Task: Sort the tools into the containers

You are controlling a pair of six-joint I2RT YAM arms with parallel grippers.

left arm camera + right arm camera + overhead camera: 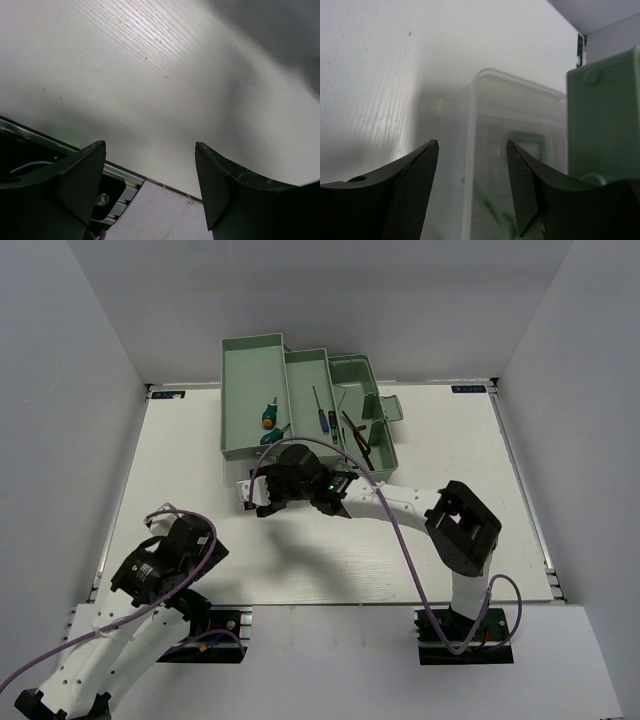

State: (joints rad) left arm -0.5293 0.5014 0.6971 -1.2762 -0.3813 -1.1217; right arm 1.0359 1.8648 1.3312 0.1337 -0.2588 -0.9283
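Right fingers [420, 167] released, a hazy clear bin [520, 100] at my twelve o'clock; left fingers [82, 172] released over the counter [150, 60] edge.

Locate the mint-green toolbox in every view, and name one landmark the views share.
Top external: the mint-green toolbox sits far centre on the white table, trays spread open.
Left wrist: not in it; only the table shows beyond the fingers.
Right wrist: its green wall fills the right edge, beside the translucent bin.
Shared landmark: the white table surface, seen in all three.
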